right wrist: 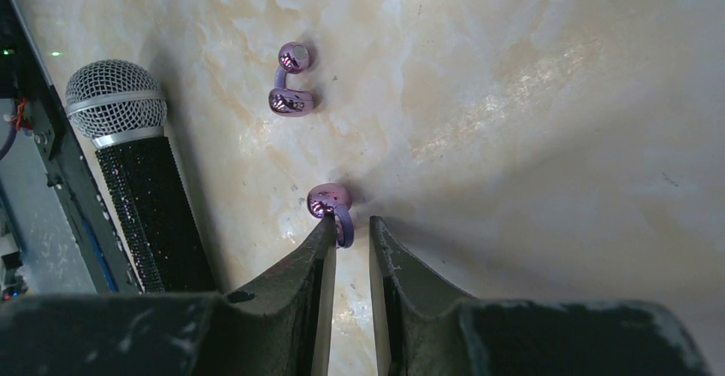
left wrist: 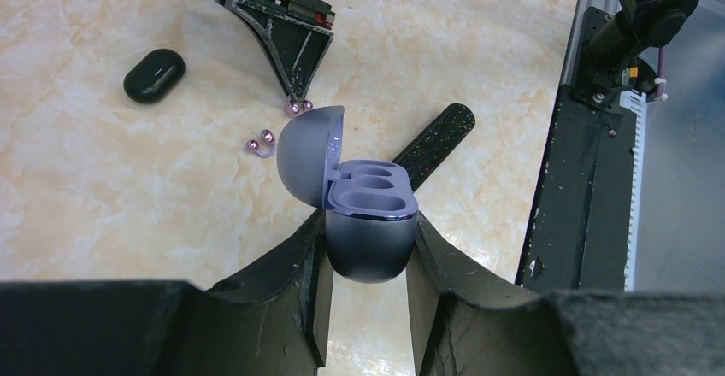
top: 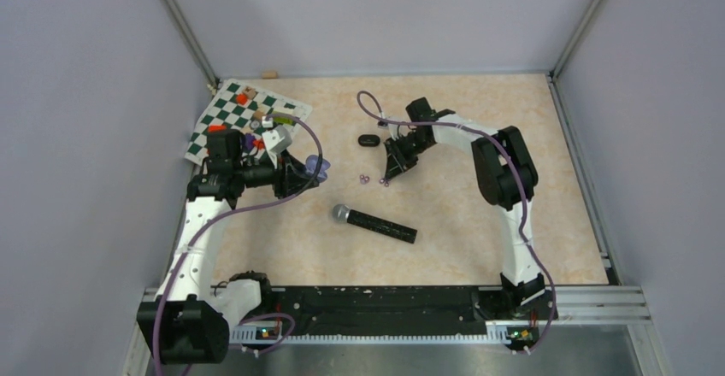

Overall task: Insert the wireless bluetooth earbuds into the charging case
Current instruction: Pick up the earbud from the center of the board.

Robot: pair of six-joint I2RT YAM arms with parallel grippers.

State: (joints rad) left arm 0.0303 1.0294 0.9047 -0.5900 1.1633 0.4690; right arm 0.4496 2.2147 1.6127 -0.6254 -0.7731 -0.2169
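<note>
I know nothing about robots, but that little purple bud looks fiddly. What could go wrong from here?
1. The right end effector straddles only the thin band of the earbud, off-centre, so closing could flick it away or grip it crooked.
2. The case, held in the left end effector, has small wells beside a raised lid; a crooked bud could miss or catch the lid.
3. The second earbud lies close and could get knocked.

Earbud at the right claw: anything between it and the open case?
Nothing tall. The other purple earbud lies between the right claw and the charging case, close to the straight line, and the case's open lid faces that side. The microphone lies off to one side.
</note>
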